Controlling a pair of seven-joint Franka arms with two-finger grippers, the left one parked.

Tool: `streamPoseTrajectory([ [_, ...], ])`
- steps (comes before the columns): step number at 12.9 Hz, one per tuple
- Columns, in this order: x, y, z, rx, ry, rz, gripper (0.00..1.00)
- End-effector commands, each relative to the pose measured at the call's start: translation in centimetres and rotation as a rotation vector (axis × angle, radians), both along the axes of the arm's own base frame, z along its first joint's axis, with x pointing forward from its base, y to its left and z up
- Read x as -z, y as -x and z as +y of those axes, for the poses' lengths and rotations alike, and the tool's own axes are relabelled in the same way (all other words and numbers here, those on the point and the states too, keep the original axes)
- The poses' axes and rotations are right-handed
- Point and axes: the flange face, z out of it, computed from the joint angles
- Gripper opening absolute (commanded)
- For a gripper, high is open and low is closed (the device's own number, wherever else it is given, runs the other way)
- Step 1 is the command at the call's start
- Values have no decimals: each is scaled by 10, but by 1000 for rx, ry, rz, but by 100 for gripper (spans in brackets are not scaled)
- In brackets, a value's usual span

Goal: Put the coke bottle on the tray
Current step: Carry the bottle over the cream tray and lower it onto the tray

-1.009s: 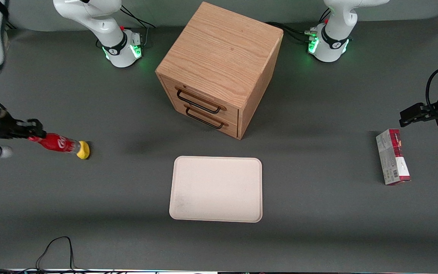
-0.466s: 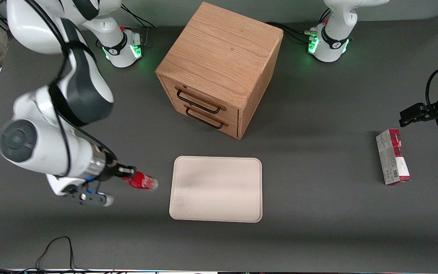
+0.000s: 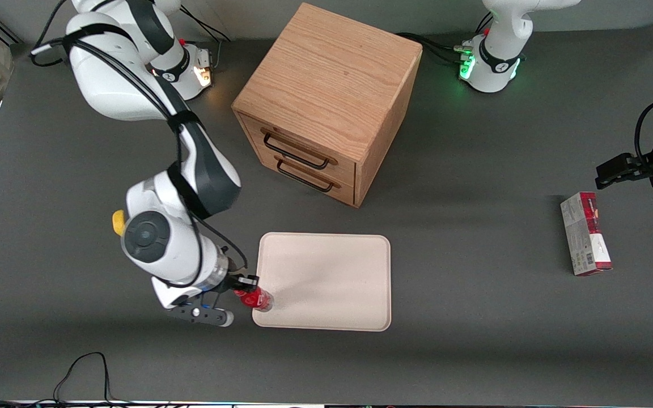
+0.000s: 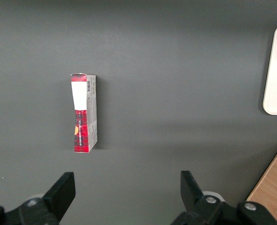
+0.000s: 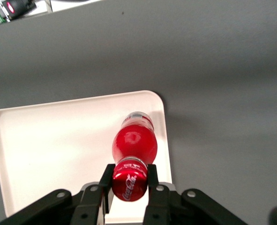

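Note:
My right gripper [image 3: 245,287] is shut on the coke bottle [image 3: 255,298], a small red bottle with a red cap and clear base, gripped at the cap. It hangs over the corner of the cream-beige tray [image 3: 326,272] nearest the front camera at the working arm's end. In the right wrist view the gripper [image 5: 130,180] clamps the red cap between both fingers, and the bottle [image 5: 134,143] points down over the tray [image 5: 58,140] close to its rim. I cannot tell whether the base touches the tray.
A wooden drawer cabinet [image 3: 326,102] stands farther from the front camera than the tray. A yellow lemon-like lump [image 3: 117,222] shows beside the working arm's wrist. A red and grey carton [image 3: 585,233] lies toward the parked arm's end, also in the left wrist view [image 4: 84,112].
The right arm has carried the bottle from beside the yellow lump, across the table, to above the tray's near corner. The lump stayed where it was.

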Motion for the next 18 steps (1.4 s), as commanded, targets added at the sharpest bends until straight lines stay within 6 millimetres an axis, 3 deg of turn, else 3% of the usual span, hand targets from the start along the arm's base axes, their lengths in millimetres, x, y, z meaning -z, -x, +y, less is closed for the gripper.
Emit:
streamPoseTrajectory([
  [1,9,-3,15,0,31,-39,0],
  [8,29,-2,19,-10,48,-26,0],
  [9,30,-2,18,-9,49,-23,69],
  [10,30,-1,21,-11,57,-29,100],
  [14,26,0,21,-9,62,-27,100],
  [16,18,3,9,-11,91,15,100],
  [17,3,7,2,-28,107,42,100],
  [18,-26,5,-19,-42,104,45,100],
])
